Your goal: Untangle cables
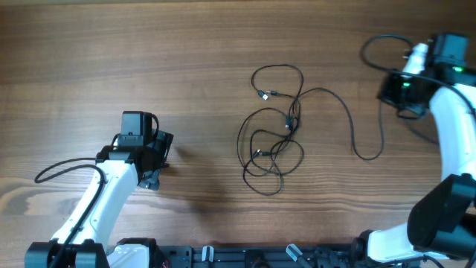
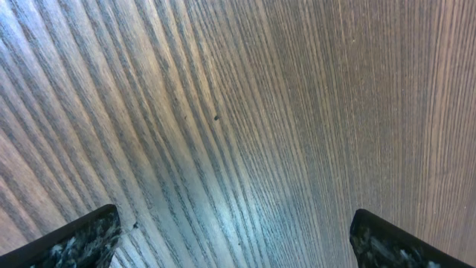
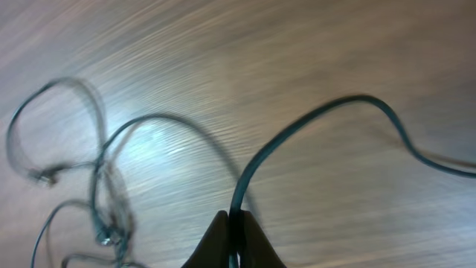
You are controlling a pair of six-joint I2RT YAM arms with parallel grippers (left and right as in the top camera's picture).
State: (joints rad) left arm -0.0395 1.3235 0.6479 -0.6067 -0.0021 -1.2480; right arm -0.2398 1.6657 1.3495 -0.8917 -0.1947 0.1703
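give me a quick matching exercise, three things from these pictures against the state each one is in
Things:
1. left gripper
2. right gripper
3. cables

States:
a. tangled in loose loops in the middle of the table
b. open, over bare wood
c. shut on one thin black strand

Pairs: 1-b, 2-c, 3-a

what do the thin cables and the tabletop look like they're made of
Cables: likely rubber or plastic sheathing, matte black, bending in loose loops; plug tips glint silver, probably metal. Tabletop: wood or wood-look laminate, brown with straight grain lines and a soft sheen; cannot tell which.
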